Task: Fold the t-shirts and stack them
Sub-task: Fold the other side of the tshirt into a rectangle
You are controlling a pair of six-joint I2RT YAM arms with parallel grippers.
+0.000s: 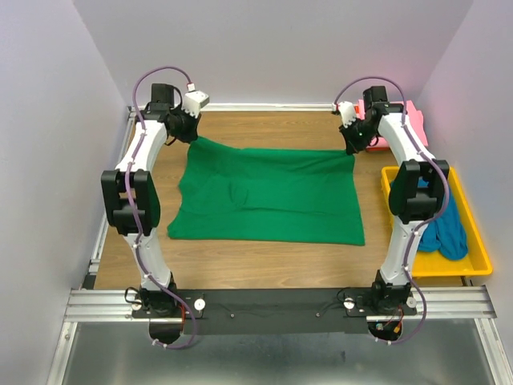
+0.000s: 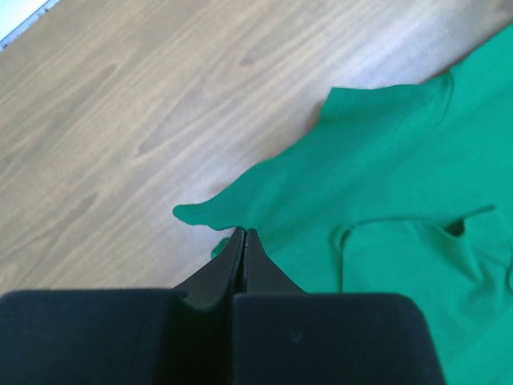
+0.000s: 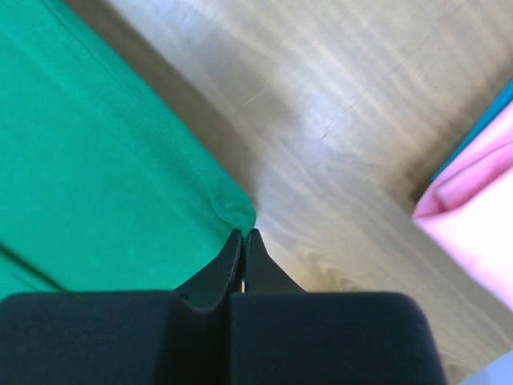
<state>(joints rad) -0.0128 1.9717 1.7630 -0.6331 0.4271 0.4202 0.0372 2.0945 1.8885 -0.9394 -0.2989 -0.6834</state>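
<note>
My left claw [image 2: 243,232] is pinched shut on a corner of the green t-shirt [image 2: 385,176], which spreads out to its right. My right claw [image 3: 244,233] is clamped on another corner. The pink t-shirt [image 3: 481,233] lies near its right side.

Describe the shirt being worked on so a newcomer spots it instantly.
On the wooden table, look at the middle. The green t-shirt lies there, the only one spread out: the pink t-shirt is folded at the far right corner and the teal-blue t-shirt is bunched in the yellow tray.
</note>
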